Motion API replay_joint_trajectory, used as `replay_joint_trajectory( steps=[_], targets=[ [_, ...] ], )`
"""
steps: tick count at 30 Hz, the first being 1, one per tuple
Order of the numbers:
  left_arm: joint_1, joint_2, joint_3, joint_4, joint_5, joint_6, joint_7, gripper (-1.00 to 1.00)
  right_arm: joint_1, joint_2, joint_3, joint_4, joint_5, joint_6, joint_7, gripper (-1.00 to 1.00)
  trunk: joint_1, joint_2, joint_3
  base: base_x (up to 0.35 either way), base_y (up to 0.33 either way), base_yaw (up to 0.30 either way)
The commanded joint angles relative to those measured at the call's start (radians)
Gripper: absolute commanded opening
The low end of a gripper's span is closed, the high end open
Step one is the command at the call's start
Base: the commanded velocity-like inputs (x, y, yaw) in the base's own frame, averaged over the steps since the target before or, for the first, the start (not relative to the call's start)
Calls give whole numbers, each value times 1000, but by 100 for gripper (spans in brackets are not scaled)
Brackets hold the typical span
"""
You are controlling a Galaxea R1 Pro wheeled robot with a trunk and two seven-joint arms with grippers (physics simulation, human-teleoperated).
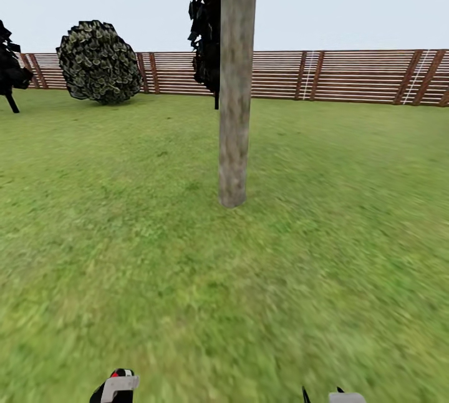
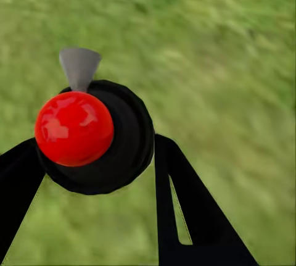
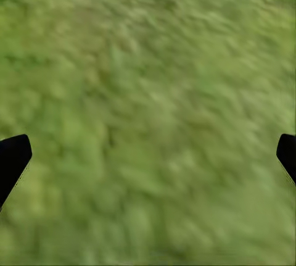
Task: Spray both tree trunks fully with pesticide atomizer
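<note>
Green lawn (image 1: 125,253) is seen stretching to a slatted wooden fence (image 1: 349,75), with one bare tree trunk (image 1: 236,78) standing upright ahead and a round shrub (image 1: 100,61) far left. From the left wrist, the pesticide atomizer (image 2: 92,135) is shown clamped in the left pincer (image 2: 92,173), red top toward the camera. The right pincer (image 3: 148,155) is held spread wide above grass, gripping nothing.
</note>
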Motion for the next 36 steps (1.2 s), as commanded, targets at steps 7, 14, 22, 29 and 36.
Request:
replay_joint_trajectory(
  steps=[7, 14, 22, 29, 36],
  targets=[
    [-1, 0, 1, -6, -2, -3, 1, -100, -1, 0, 0, 1, 1, -3, 0, 100, 0, 0, -1, 339, 0, 0],
    [-1, 2, 3, -5, 0, -3, 2, -100, -1, 0, 0, 1, 0, -3, 1, 100, 0, 0, -1, 339, 0, 0],
    [-1, 1, 1, -4, 0, -3, 2, -100, -1, 0, 3, 1, 1, -3, 1, 100, 0, 0, 0, 339, 0, -76],
    [-1, 1, 1, -3, 0, -3, 2, -100, -1, 0, 3, 1, 2, -3, 1, 100, 0, 0, 1, 339, 0, -32],
    [-1, 0, 1, -3, 0, -3, 2, -100, -1, 0, 3, 1, 2, -3, 1, 100, 0, 0, 1, 339, 0, -1]
  ],
)
